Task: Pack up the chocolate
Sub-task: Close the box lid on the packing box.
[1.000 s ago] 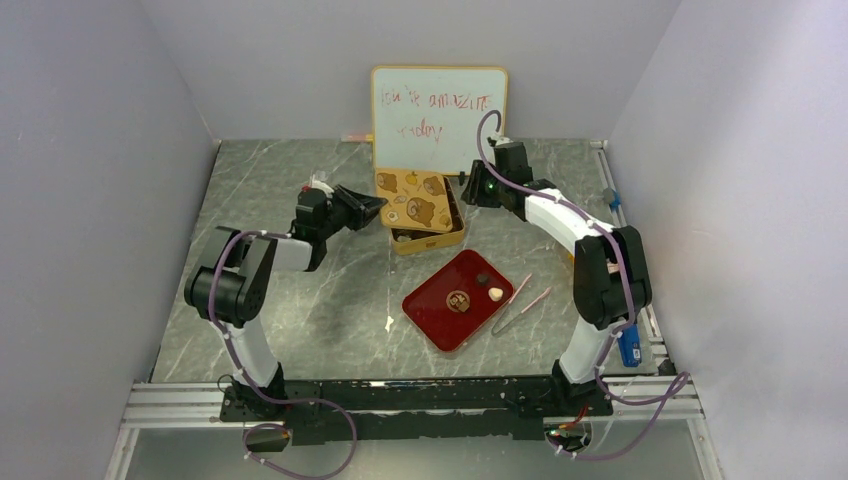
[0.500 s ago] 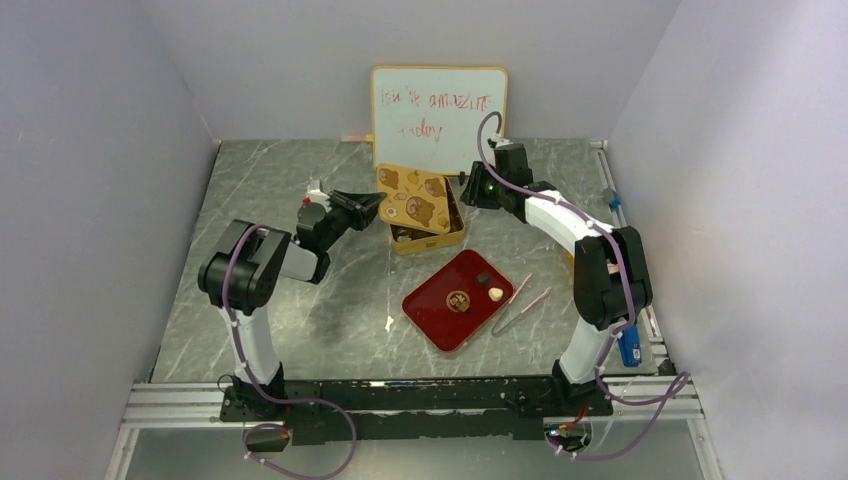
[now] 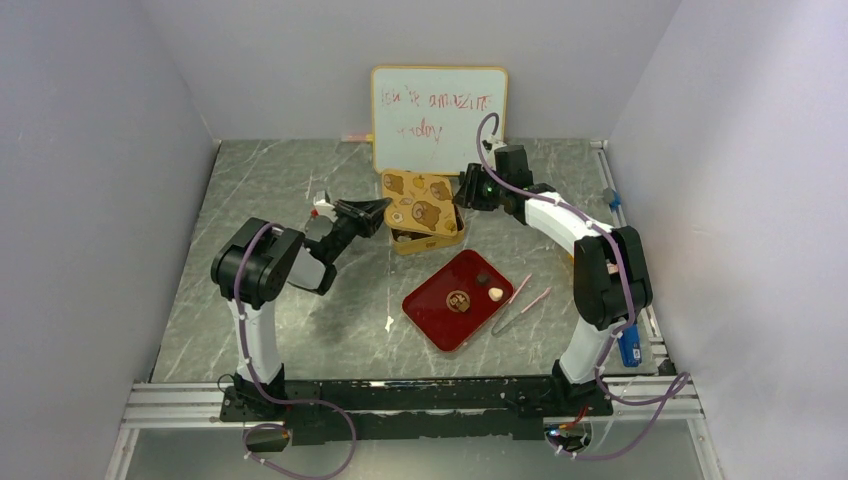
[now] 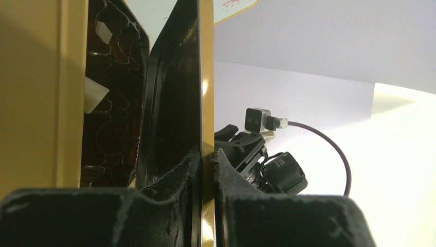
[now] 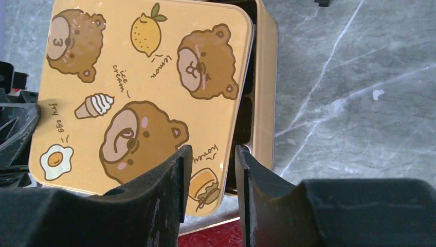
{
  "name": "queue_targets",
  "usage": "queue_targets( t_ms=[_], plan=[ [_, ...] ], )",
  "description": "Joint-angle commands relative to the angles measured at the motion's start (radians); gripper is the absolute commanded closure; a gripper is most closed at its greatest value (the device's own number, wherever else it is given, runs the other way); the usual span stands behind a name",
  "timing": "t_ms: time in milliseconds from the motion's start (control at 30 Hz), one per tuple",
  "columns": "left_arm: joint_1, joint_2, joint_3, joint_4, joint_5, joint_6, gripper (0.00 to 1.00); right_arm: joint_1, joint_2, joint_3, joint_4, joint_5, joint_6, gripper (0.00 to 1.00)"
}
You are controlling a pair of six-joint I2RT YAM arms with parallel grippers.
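pale walls (image 3: 100, 200) closed in a grey marbled table (image 3: 280, 290) on three sides. a whiteboard (image 3: 440, 105) with red scrawl stood against the back wall. just in front of it sat a yellow tin (image 3: 432, 243). its bear-printed lid (image 3: 418, 200) lay askew over the opening, and a strip of the dark inside showed along one edge. nearer the arms lay a red tray (image 3: 435, 318), its far corner close to the tin.

on the tray were a dark chocolate (image 3: 482, 279), a cream chocolate (image 3: 495, 294) just beside it, and a round brown chocolate (image 3: 458, 300) nearer the middle. inside the tin, a black moulded insert (image 4: 115, 128) held pale pieces (image 4: 95, 95) in two pockets; the other pockets were too dark to read. pink tweezers (image 3: 520, 300) lay on the table beside the tray's right edge.

the left gripper (image 4: 205, 154) was nearly closed, its two fingers pinching the lid's thin rim between them. the right gripper (image 5: 211, 152) hung at the lid's opposite side with its jaws about half apart. the lid's printed face showed in the gap, and nothing was pinched there; whether a finger touched the lid could not be told.
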Motion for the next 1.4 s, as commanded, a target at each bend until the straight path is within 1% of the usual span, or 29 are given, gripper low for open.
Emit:
queue_targets(
  t_ms=[0,300,533,800,1033,1367],
  plan=[
    [-0.003,-0.017,-0.017,0.096,-0.030,-0.019,0.95,-0.004,-0.005,-0.006,0.063,-0.057,0.016,0.60],
    [-0.011,-0.011,-0.036,0.136,-0.056,-0.036,0.95,-0.004,0.015,-0.033,0.083,-0.093,0.031,0.59],
    [-0.029,0.025,-0.058,0.232,-0.108,-0.091,0.95,-0.004,0.023,-0.046,0.108,-0.111,0.042,0.59],
    [-0.063,0.083,-0.070,0.332,-0.159,-0.156,0.95,-0.005,-0.006,-0.068,0.139,-0.072,0.055,0.60],
    [-0.095,0.147,-0.071,0.451,-0.248,-0.194,0.95,-0.007,-0.022,-0.068,0.131,-0.057,0.044,0.60],
    [-0.112,0.165,-0.044,0.453,-0.251,-0.132,0.95,-0.012,-0.032,-0.065,0.093,-0.020,0.016,0.59]
  ],
)
